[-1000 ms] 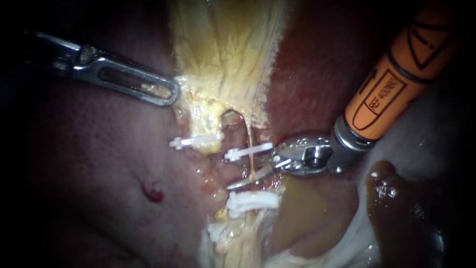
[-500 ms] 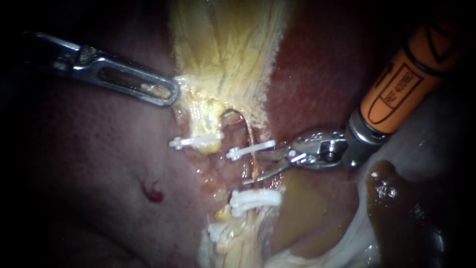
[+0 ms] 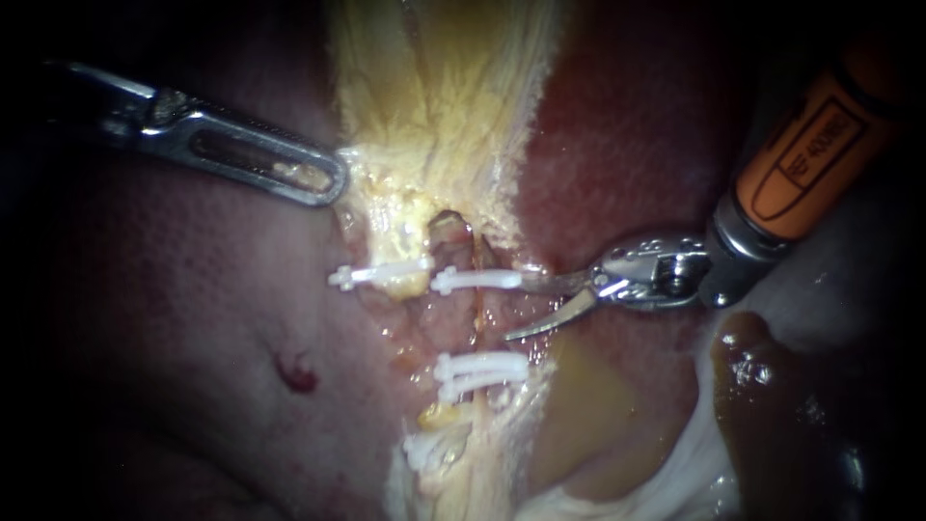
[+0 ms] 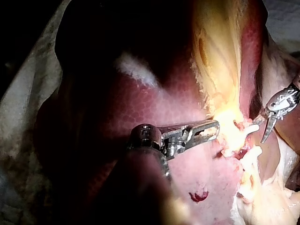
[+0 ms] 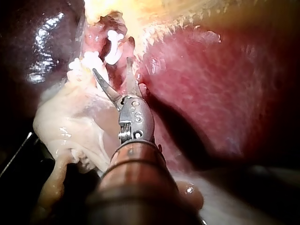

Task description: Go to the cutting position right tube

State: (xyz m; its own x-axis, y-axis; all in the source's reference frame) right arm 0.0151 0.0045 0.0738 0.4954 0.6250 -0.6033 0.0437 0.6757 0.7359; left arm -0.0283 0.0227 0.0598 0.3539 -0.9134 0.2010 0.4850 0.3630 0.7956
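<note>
Just left of my right instrument (image 3: 519,309), the thin reddish right tube (image 3: 476,323) runs straight up and down the endoscope view, bare between an upper white plastic clip (image 3: 477,282) and a lower white plastic clip (image 3: 480,367). That instrument's curved steel blades gape, pointing left at the tube, stopping short of it. My left instrument (image 3: 336,181) has slotted jaws clamped on the edge of the pale yellow tissue (image 3: 434,116).

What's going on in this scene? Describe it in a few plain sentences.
The left instrument has its jaws shut on the yellowish tissue. The right instrument, blades open, sits beside the right tube, level with the gap between the upper clip and the lower clips, not yet around it.
</note>
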